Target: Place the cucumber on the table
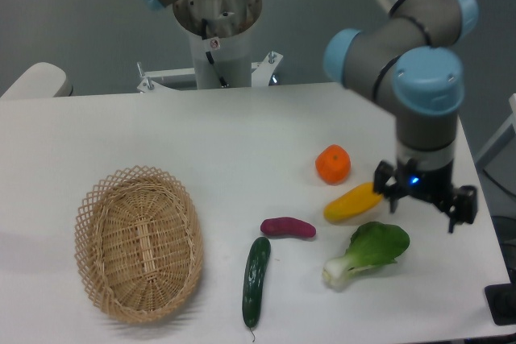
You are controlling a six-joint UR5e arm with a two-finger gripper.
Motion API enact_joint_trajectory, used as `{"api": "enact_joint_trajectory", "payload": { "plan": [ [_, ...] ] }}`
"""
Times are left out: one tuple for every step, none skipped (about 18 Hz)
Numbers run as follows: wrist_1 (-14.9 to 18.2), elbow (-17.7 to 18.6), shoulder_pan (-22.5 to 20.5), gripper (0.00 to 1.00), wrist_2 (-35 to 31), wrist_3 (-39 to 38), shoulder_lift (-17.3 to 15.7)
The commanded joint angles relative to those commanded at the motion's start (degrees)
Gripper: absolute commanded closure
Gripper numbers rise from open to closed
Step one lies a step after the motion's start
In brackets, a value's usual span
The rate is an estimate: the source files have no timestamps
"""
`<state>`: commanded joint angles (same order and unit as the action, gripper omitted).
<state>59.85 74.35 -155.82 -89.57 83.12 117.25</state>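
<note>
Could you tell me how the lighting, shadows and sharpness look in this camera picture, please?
In the fixed camera view the light is soft and even; the white table looks bright but not blown out. The wicker basket and cucumber cast only faint shadows, and the cucumber shows a mild sheen. The whole frame is slightly soft, and the gripper is dark, but its open jaws show clearly.
</note>
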Motion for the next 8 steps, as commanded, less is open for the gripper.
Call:
{"api": "enact_joint_trajectory", "payload": {
  "plan": [
    [0.7, 0.4, -1.1, 0.0, 1.1, 2.8, -0.6],
    [1.0, 1.1, -2.1, 0.0, 2.3, 6.1, -1.1],
    [1.1, 1.6, -3.1, 0.0, 2.9, 9.6, -1.6],
    [1.1, 1.9, -3.7, 0.0, 3.2, 11.9, -1.9],
    [1.1, 2.2, -4.0, 0.0, 3.2, 12.9, -2.0],
    [1.2, 2.3, -4.3, 0.0, 3.3, 13.0, -2.3],
    [1.2, 2.3, -4.5, 0.0, 3.3, 13.0, -2.3],
    [1.2, 2.3, -4.6, 0.0, 3.3, 13.0, -2.3]
  ]
}}
